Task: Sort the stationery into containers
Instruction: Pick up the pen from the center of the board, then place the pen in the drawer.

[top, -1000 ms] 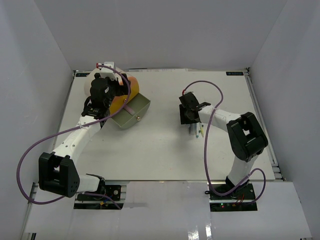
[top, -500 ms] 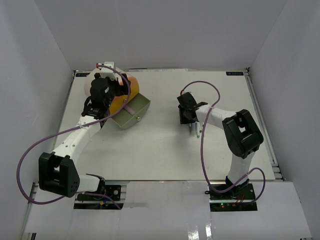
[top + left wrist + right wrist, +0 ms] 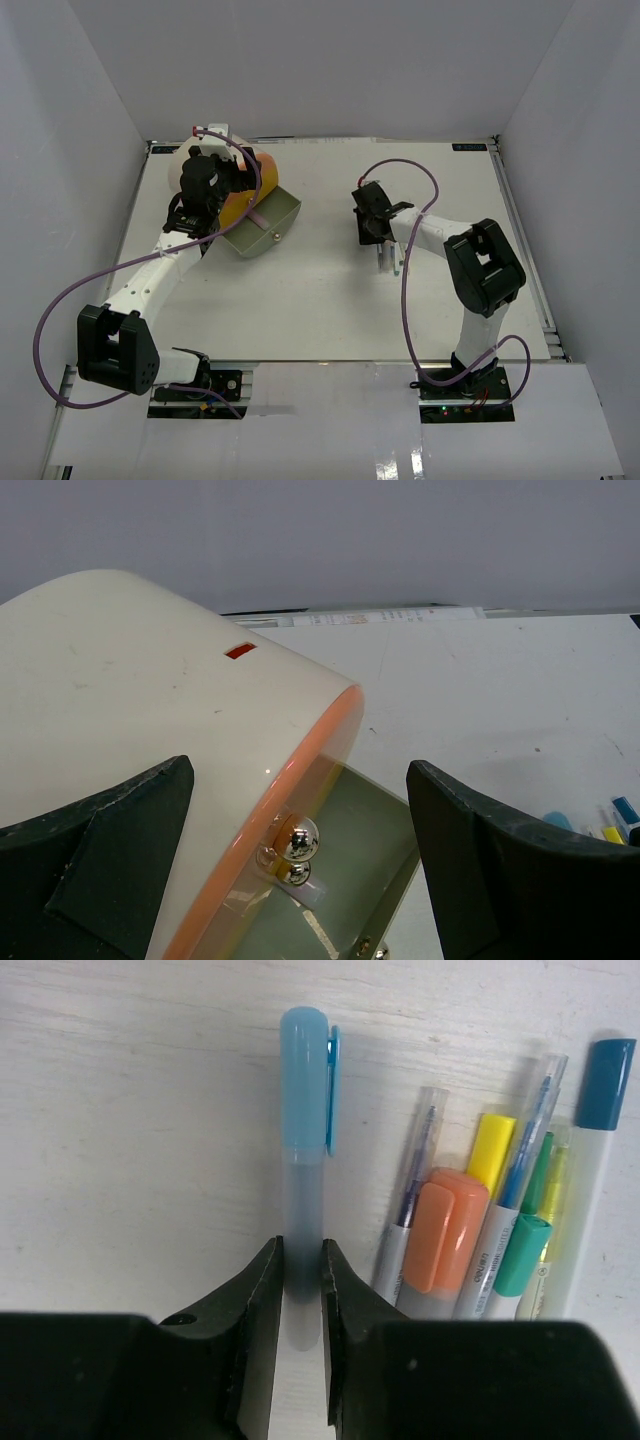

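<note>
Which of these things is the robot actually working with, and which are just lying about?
Part of the job:
blue pen
the other pens beside it
cream organizer and its open drawer

Just there:
purple cables
white table

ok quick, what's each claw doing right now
Left claw: open, holding nothing, over the cream organizer.
Right claw: shut on the light blue pen.
</note>
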